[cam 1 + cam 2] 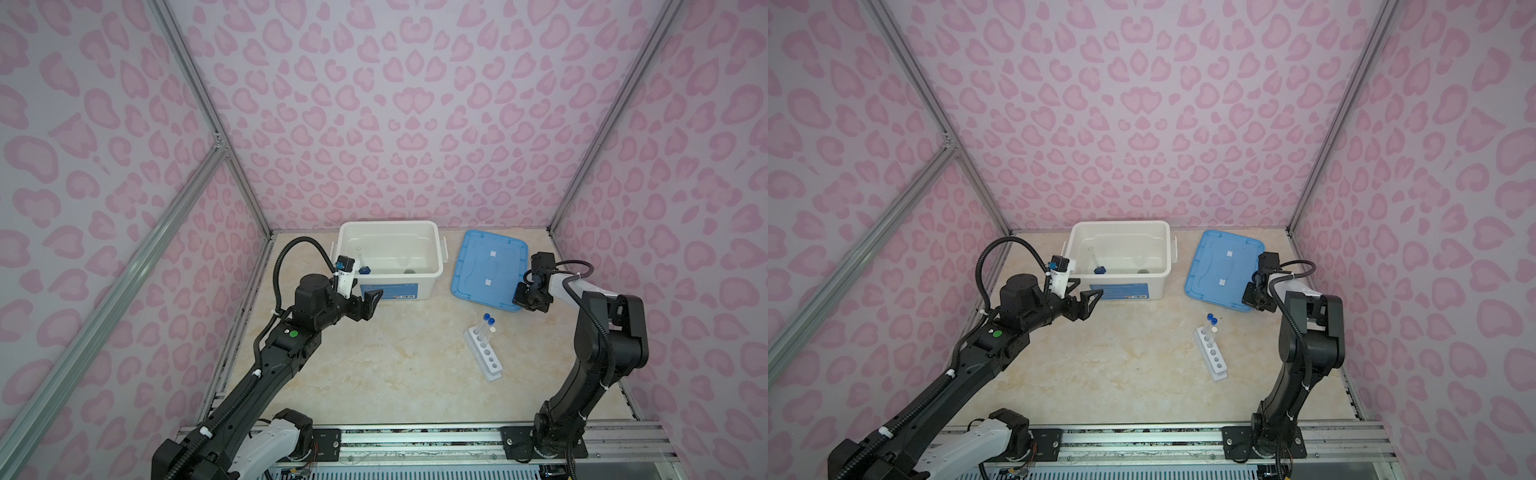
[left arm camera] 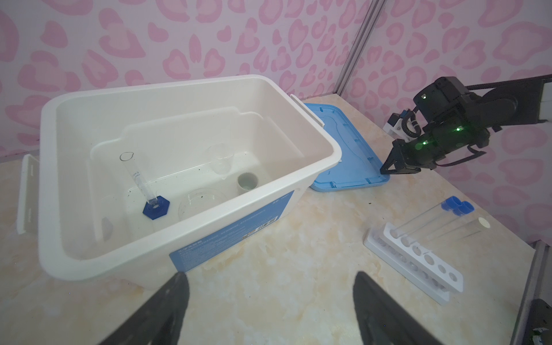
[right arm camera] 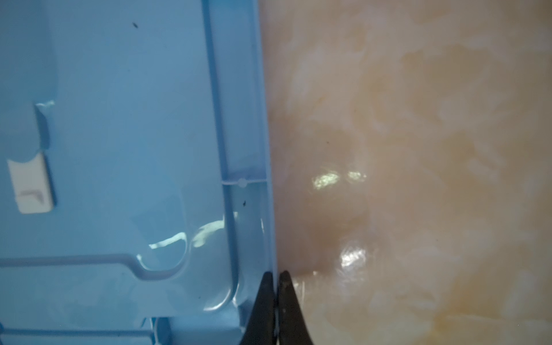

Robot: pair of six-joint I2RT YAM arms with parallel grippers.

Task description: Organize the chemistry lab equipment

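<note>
In both top views the left claw (image 1: 368, 298) hangs spread wide and empty, just in front of the bin (image 1: 388, 225). The rack (image 1: 487, 358) stands well apart from it, to the right on the table (image 1: 374, 374). Three tubes (image 1: 484, 329) sit in the rack's far end, two with blue caps and one with a white cap. The right claw (image 1: 518, 306) is at the near right corner of the lid (image 1: 486, 266), which lies flat beside the bin. The tubes are near this claw, not touching it. Inside the bin only the cylinder (image 1: 363, 266) is plain.

The left wrist view shows what the top views hardly do. The cylinder (image 2: 143, 185) stands upright in the bin on its blue base. Also on the bin floor are the dish (image 2: 203, 200), the cup (image 2: 247, 180) and a clear beaker (image 2: 219, 158). The bin's front carries a blue label (image 2: 233, 236) with a barcode, the writing too small to read. The left fingers (image 2: 167, 307) frame bare table.

Only the right wrist view shows that claw's grip (image 3: 276, 280). Its tips are pinched together on the lid's rim. A white tab (image 3: 30, 185) on the lid bears a faint angled mark I cannot read.
</note>
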